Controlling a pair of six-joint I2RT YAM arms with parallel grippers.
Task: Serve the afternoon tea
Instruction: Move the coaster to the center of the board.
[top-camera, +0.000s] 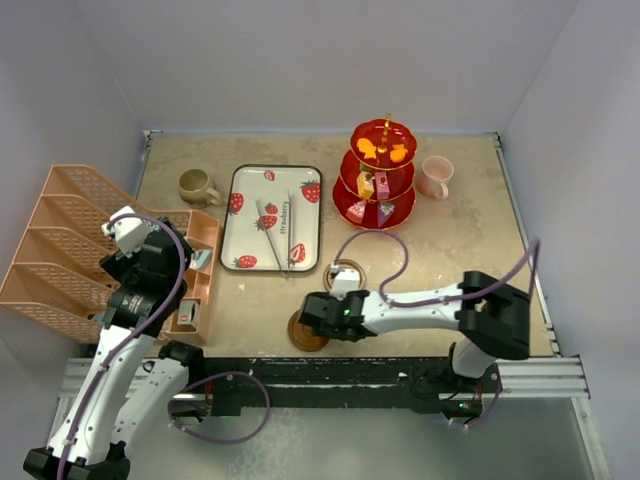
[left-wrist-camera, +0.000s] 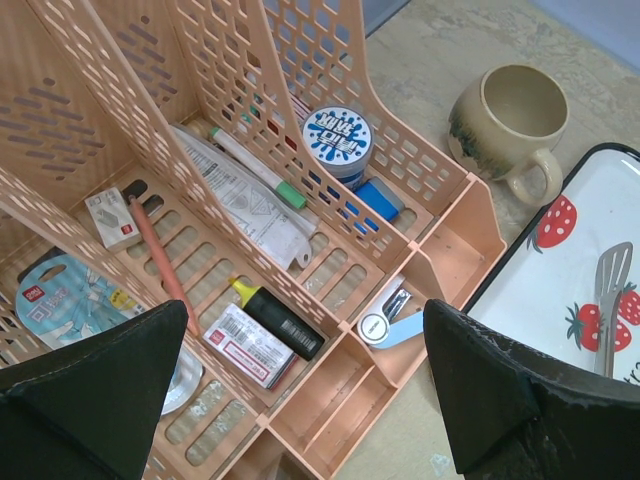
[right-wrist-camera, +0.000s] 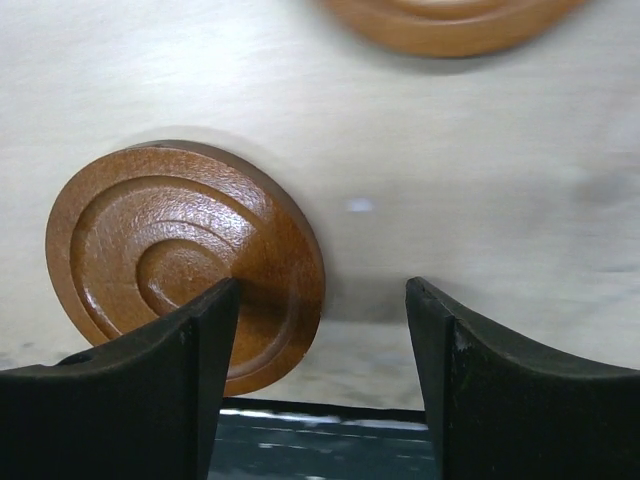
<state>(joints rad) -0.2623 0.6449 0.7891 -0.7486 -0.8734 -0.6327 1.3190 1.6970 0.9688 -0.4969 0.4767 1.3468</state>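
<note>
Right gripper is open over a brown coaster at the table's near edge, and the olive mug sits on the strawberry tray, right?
Not quite. The olive mug stands on the table to the left of the tray, not on it; the top view shows this. The right gripper is indeed open over a brown coaster at the near edge.

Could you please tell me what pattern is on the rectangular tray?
The tray is white with red strawberries; the top external view shows it best.

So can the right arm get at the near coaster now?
Probably yes: the open jaws hang just over the coaster, flat on the table, nothing between. It sits off-centre under one finger, so a sideways shift looks needed.
</note>
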